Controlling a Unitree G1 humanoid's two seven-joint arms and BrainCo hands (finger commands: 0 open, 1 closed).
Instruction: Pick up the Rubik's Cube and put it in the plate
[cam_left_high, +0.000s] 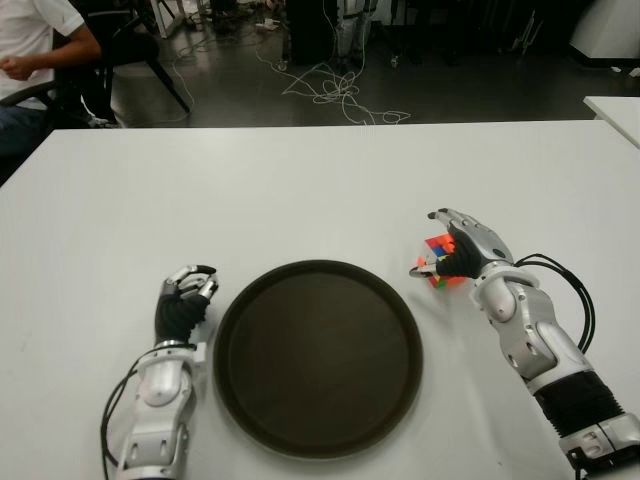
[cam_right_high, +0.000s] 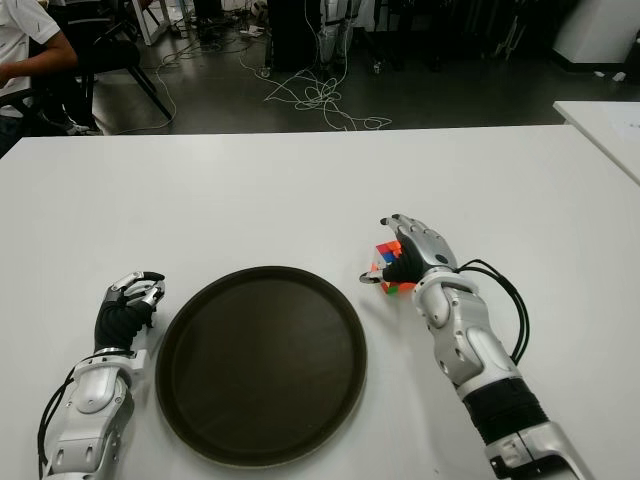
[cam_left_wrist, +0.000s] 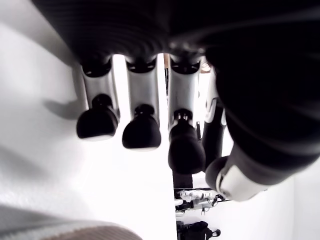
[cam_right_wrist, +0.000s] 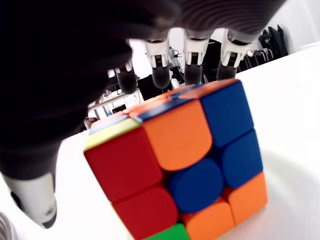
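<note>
The Rubik's Cube (cam_left_high: 441, 262) stands on the white table (cam_left_high: 300, 190), just right of the round dark plate (cam_left_high: 320, 400). My right hand (cam_left_high: 432, 243) is cupped over the cube from above. In the right wrist view its fingers (cam_right_wrist: 192, 55) reach down behind the cube (cam_right_wrist: 180, 165), while the thumb (cam_right_wrist: 30, 200) stands a little apart from the cube's side. My left hand (cam_left_high: 190, 285) shows just left of the plate, fingers curled and holding nothing.
A seated person (cam_left_high: 35, 60) is beyond the table's far left corner. Loose cables (cam_left_high: 335, 90) lie on the floor behind the table. The corner of another white table (cam_left_high: 615, 110) shows at the far right.
</note>
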